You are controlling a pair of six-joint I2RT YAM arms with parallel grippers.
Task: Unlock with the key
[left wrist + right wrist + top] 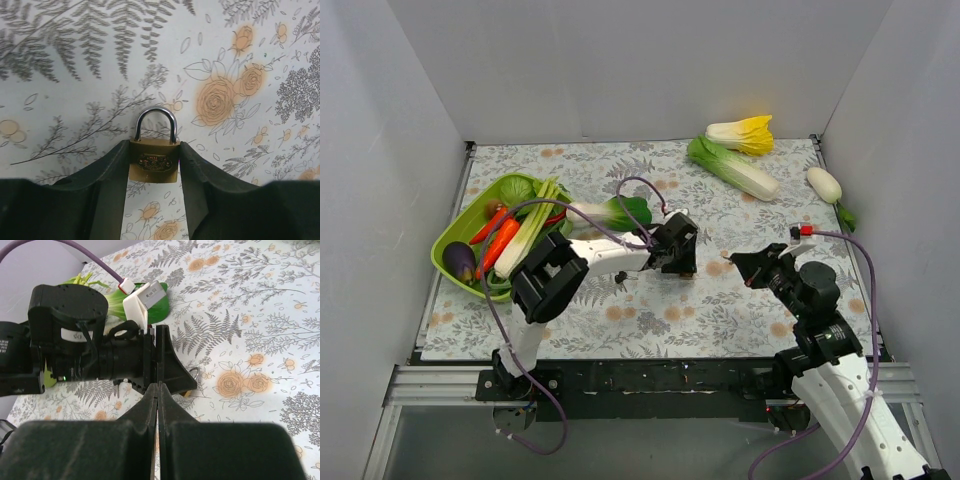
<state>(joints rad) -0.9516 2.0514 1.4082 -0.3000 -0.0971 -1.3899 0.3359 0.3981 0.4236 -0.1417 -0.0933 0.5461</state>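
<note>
A small brass padlock (153,161) with a steel shackle stands between the fingers of my left gripper (154,167), which is shut on its body just above the floral cloth. In the top view that gripper (682,262) is at the table's middle. In the right wrist view only the shackle (196,374) and a brass corner show past the left fingers. My right gripper (738,260) is shut, a short way right of the padlock, pointing at it. A small pale tip, seemingly the key (725,255), sticks out of it. In the right wrist view its jaws (158,386) stand pressed together.
A green basket (453,243) holds carrots, an eggplant and greens at the left. A bok choy (615,212) lies behind the left arm. Cabbages (732,165) and a white radish (825,184) lie at the back right. A small dark item (620,278) lies under the left arm.
</note>
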